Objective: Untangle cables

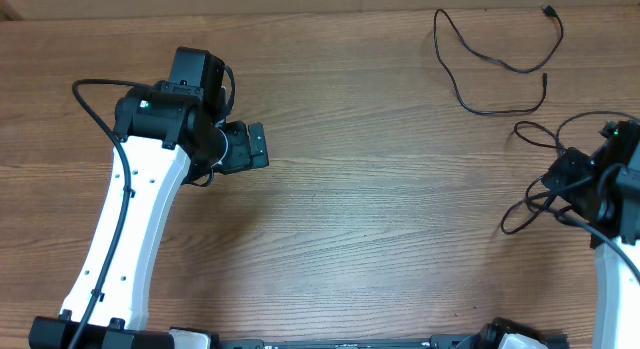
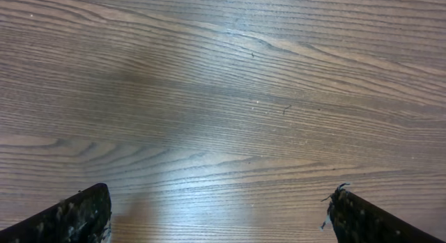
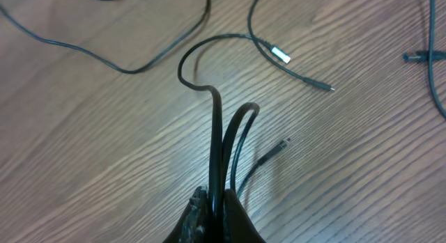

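Right wrist view shows the right hand (image 3: pixel 214 201) clenched on two strands of the cables (image 3: pixel 217 131), which rise from between its fingers and loop over the desk (image 3: pixel 104 166). Their tangle lies at the right edge of the desk. One separate cable (image 1: pixel 512 70) lies near the far right corner. The left hand (image 2: pixel 219 194) is released above the wood, well apart from them.
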You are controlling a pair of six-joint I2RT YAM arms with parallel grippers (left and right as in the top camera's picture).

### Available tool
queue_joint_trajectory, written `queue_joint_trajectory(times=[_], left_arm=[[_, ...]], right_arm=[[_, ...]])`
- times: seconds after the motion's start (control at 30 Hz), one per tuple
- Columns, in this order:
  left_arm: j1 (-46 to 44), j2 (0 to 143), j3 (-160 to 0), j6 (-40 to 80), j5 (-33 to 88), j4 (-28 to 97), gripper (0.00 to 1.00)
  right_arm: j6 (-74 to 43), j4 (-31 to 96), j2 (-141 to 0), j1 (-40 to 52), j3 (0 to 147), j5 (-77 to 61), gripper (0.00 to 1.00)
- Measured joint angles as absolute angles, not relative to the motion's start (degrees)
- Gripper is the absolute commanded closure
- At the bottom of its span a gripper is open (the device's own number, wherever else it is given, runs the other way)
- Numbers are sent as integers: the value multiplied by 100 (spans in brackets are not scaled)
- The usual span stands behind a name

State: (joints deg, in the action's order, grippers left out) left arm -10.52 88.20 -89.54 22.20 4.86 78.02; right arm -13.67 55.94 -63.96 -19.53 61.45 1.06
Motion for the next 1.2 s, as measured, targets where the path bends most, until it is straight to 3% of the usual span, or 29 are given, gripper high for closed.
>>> queue_joint_trajectory(times=[0.23,0.8,0.93,1.17,1.2], left_arm=[[-1052,8820,-8954,2217,484,7802,0],[-1052,8820,-8954,2220,486,7802,0],[-1052,8820,-8954,2220,486,7802,0],[-1052,8820,-8954,2220,486,7802,0],[-1052,8820,-8954,2220,484,7802,0]], right_arm=[[-1227,5457,-7048,-1737,5907,-902,96],[-1087,5229,-6965,346,5907,-1562,96],[-1044,5124,-6807,674,5907,-1151,96],[-1024,5260,-6805,602,5907,740,96],[-998,5225,-6818,598,5907,996,87]])
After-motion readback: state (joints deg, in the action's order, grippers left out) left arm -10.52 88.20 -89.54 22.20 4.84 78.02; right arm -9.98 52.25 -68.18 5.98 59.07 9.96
